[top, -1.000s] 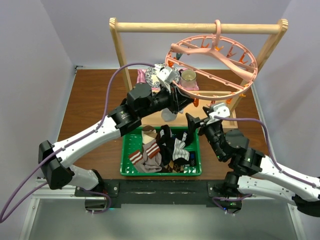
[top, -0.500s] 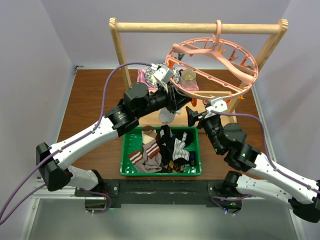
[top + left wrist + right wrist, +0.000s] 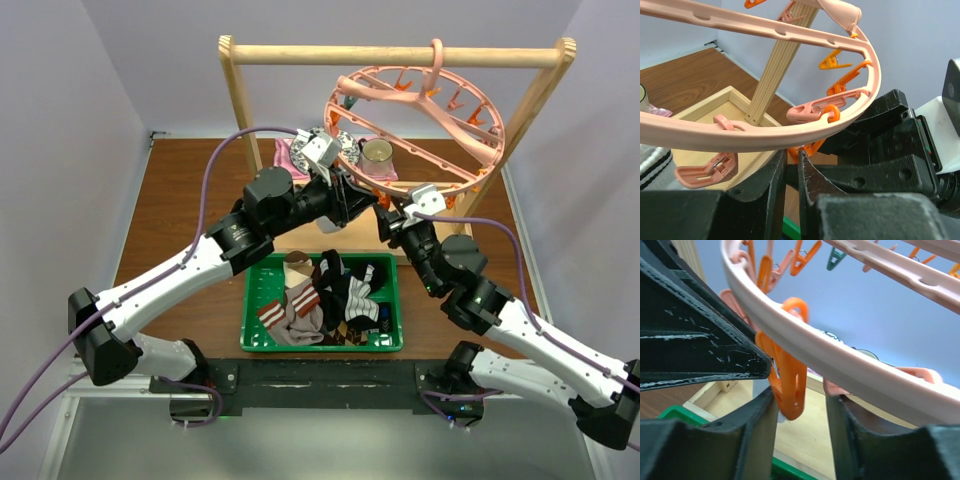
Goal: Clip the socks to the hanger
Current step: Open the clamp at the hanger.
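The pink round hanger [image 3: 455, 120] hangs tilted from the wooden rack. My left gripper [image 3: 352, 205] is under its near rim, shut on an orange clip. In the left wrist view the narrow jaws [image 3: 791, 152] touch the orange clip [image 3: 812, 147] under the rim [image 3: 765, 137]. My right gripper [image 3: 388, 222] is open, and the same orange clip [image 3: 787, 385] hangs between its fingers [image 3: 800, 405] without being squeezed. More socks [image 3: 320, 300], striped brown and black patterned, lie in the green basket [image 3: 250, 300].
The light wooden rack [image 3: 400, 55] stands at the back over a wooden base. A pink cloth [image 3: 288, 155] and a round tin [image 3: 377, 152] sit behind the hanger. Both arms crowd together under the hanger's near rim, above the basket.
My right gripper has moved forward and slightly left until its fingers stand round the orange clip. My left gripper has stayed shut under the rim. The hanger has tilted and swung left.
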`<action>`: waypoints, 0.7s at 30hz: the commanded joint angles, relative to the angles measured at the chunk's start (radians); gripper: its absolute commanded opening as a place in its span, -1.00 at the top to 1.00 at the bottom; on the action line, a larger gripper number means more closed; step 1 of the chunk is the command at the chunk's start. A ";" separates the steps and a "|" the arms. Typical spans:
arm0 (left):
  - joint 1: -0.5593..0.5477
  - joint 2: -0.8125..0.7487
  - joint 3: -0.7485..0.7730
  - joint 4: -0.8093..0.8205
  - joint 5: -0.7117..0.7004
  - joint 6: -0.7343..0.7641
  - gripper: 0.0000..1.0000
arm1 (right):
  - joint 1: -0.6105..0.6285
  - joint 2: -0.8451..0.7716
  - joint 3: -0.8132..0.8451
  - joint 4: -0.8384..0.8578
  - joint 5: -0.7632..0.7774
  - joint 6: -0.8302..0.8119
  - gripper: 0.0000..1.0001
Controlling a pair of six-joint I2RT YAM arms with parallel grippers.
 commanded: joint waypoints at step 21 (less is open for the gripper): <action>0.005 -0.055 -0.021 0.042 0.045 -0.030 -0.51 | -0.033 0.002 0.058 0.023 -0.122 0.066 0.86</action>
